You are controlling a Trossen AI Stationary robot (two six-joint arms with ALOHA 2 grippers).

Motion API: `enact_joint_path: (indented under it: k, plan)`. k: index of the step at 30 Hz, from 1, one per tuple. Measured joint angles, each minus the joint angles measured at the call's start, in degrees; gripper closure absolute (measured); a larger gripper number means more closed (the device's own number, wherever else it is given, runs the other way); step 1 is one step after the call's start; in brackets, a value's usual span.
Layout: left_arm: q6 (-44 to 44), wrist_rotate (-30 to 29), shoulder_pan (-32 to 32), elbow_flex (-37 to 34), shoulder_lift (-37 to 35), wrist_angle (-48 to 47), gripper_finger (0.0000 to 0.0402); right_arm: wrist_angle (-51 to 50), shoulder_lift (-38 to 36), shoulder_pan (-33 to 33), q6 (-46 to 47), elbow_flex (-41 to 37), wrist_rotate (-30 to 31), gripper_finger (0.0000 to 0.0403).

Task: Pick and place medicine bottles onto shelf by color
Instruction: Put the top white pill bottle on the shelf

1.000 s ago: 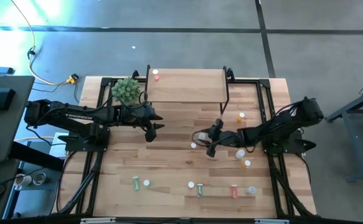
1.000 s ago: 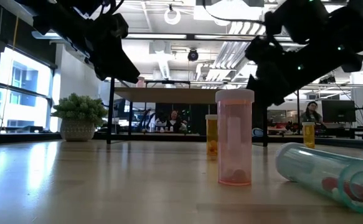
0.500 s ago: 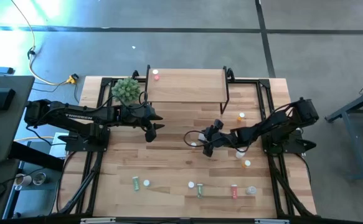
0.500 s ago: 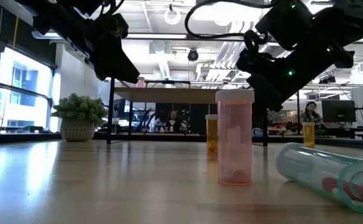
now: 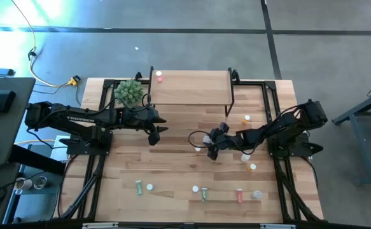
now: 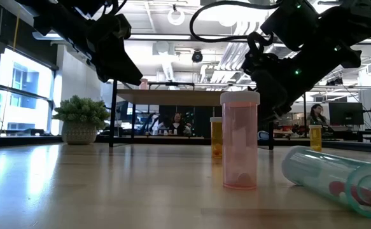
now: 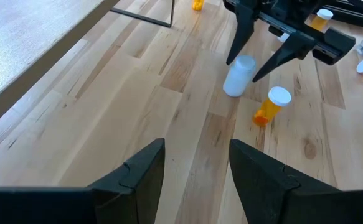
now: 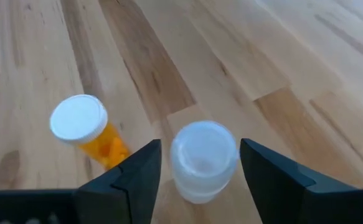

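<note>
A clear medicine bottle (image 8: 203, 160) with a pale cap stands on the table near its middle. My right gripper (image 8: 200, 163) is open, one finger on either side of this bottle with narrow gaps showing. In the left wrist view the clear bottle (image 7: 238, 76) shows between those fingers. An orange bottle (image 8: 93, 132) stands just beside it. My left gripper (image 7: 197, 163) hovers open over bare table left of centre, nothing between its fingers. The shelf (image 5: 190, 88) stands at the far edge with a red bottle (image 5: 159, 77) on its left corner.
More bottles are scattered on the table: orange ones (image 5: 247, 118) (image 5: 252, 167) at the right, green (image 5: 138, 187) (image 5: 204, 193), red (image 5: 239, 195) and clear (image 5: 256, 194) along the near edge. A potted plant (image 5: 128, 92) stands left of the shelf.
My right gripper has rolled and tipped about the clear bottle and edged slightly toward the table's left. The clear bottle and the other bottles have stayed where they were.
</note>
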Motion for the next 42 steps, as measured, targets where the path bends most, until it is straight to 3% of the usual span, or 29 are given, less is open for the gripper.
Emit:
enact_joint_path:
  k: [9,17,25,36,42]
  plan:
    - [0.00,0.00,0.00,0.00,0.00,0.00,0.0232,0.38,0.00,0.00,0.92,0.00,-0.49,0.0283]
    - [0.00,0.00,0.00,0.00,0.00,0.00,0.0232,0.41,-2.91,0.00,1.42,-0.07,-0.43,0.0281]
    - [1.91,0.01,0.00,0.00,0.00,-0.42,0.0232,0.36,-15.68,-1.11,-4.62,-0.09,2.69,0.0280]
    - [3.13,-0.13,0.00,0.00,0.00,-0.44,0.0232,0.51,-34.49,-14.02,-18.52,-0.09,3.23,0.0279]
    - [3.05,-0.26,0.00,0.00,0.00,-0.44,0.0232,-0.89,-39.13,-23.56,-28.44,2.44,2.98,0.0279]
